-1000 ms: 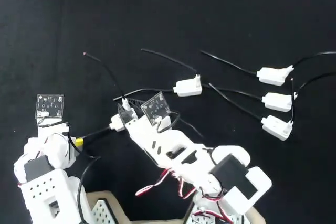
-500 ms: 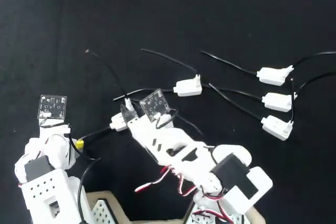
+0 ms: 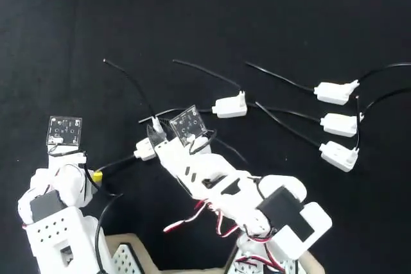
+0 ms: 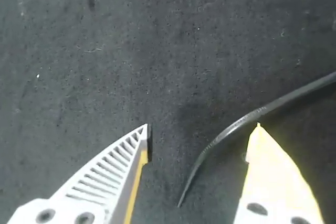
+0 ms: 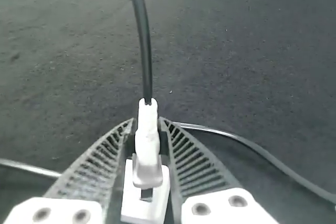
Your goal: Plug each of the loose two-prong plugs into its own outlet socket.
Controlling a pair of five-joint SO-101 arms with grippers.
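Right gripper (image 5: 147, 121): fingers clamped on the white two-prong plug (image 5: 146, 148). The plug is upright, with its black cord (image 5: 142, 35) leaving from the top. Directly beneath it sits a white socket block (image 5: 144, 203); cannot tell whether the prongs are seated. High view puts this pair left of centre, about halfway down the black worktop (image 3: 257, 24), well away from the arm bases.

Left gripper (image 4: 201, 127): fingers apart, with a black cable (image 4: 283, 98) running between them over the cloth.

A further socket block (image 3: 229, 106) lies mid-worktop. A row of three blocks (image 3: 339, 123) sits near the right edge, cords attached.
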